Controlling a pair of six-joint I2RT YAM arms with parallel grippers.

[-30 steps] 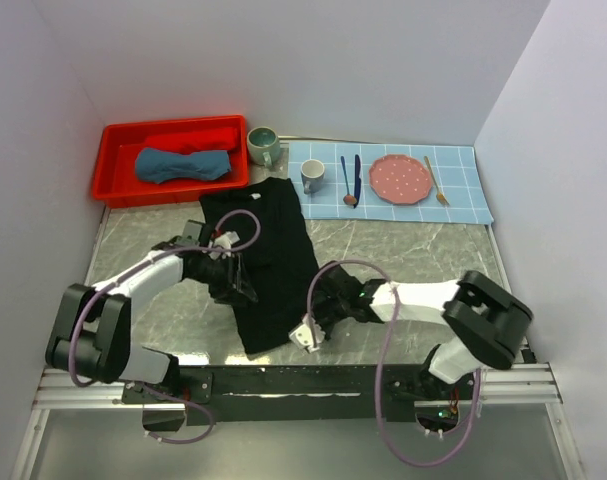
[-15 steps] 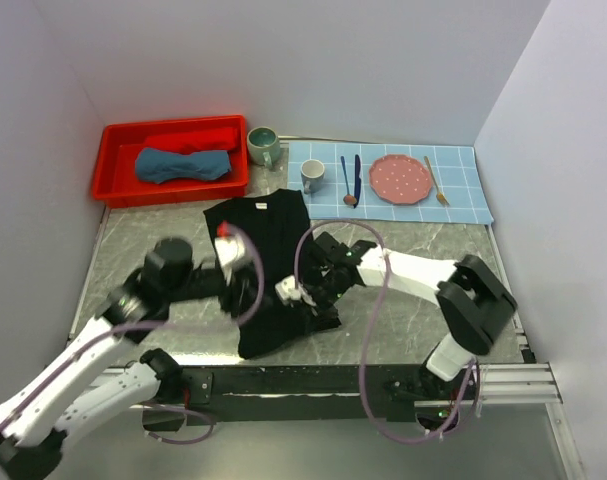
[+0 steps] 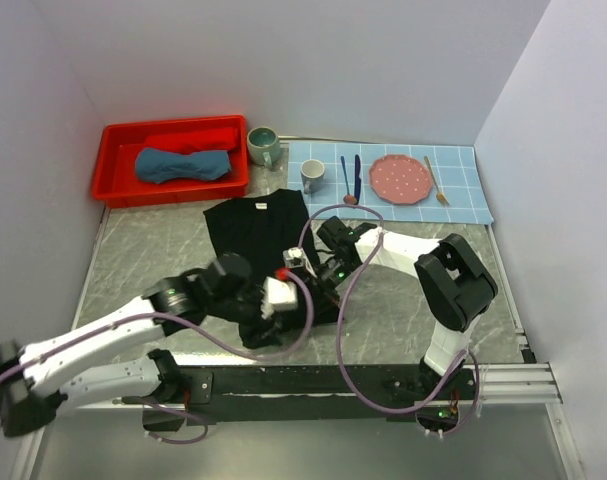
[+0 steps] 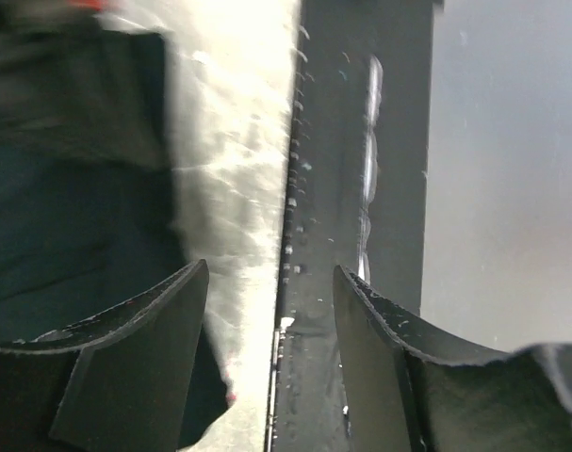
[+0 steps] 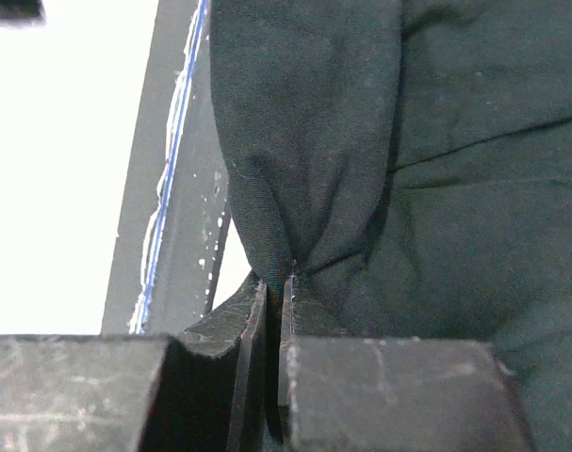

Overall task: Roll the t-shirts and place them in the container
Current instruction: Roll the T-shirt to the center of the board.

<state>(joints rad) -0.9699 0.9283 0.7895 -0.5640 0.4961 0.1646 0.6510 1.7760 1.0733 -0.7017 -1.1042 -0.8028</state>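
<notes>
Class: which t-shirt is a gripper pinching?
The black t-shirt on the table, pinched by the right gripper; the blue one lies in the red tray.

Left arm (image 3: 93,340), right arm (image 3: 403,247): white links, black joints, looping mauve cables (image 3: 341,330); scuffed black fingers (image 4: 125,367).

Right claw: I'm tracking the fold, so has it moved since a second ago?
Yes. The right claw, pinching the black shirt, has risen a little above the table.

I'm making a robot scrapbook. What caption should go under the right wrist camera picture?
The robot's right hand, shut tight, pinches a fold of the soft black cloth t-shirt.
</notes>
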